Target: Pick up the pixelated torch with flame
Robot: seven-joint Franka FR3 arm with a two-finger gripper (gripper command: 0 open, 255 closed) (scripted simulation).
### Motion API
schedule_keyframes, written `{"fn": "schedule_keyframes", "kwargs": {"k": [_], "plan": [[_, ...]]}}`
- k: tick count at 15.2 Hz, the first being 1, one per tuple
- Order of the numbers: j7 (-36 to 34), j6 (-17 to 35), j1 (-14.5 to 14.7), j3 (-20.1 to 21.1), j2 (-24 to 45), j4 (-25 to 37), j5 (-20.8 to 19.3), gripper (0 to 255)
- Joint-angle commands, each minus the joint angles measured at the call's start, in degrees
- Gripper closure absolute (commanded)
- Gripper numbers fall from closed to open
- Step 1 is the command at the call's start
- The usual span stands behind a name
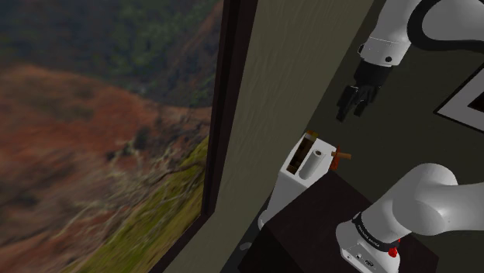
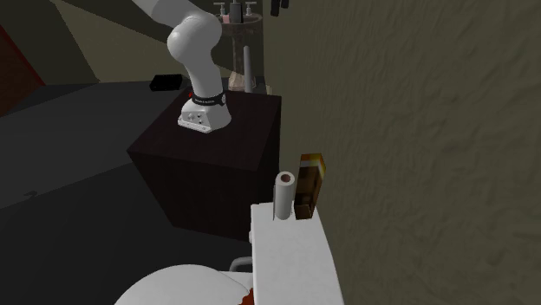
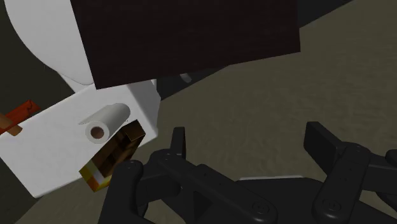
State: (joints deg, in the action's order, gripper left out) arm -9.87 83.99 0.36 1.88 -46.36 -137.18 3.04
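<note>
white arm (image 1: pixel 415 203) arched high, black claw (image 3: pixel 249 139) spread open.

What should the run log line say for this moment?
phase: pre-grasp | gripper: open, apart from torch | torch: on white tank beside roll | grasp: not yet

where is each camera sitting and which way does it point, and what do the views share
Shoulder view: beside and behind the stand, looking down at the toilet tank by the wall and window; shows the arm and the open gripper.
Second exterior view: above the toilet, facing back over the tank toward the stand; shows the arm's base and lower links.
Wrist view: on the hand, looking at the tank; shows both black fingers, apart.
Shared: all three show the pixelated torch and paper roll on the tank.
</note>
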Motion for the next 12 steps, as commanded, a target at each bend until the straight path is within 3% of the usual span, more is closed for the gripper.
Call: {"fn": "schedule_keyframes", "kwargs": {"k": [1,12], "plan": [[0.00,0.00,0.00,0.00,0.00,0.00,0.00,0],[13.48,18.96,-3.43,-10.76,5.89,-11.22,-8.23,0]]}}
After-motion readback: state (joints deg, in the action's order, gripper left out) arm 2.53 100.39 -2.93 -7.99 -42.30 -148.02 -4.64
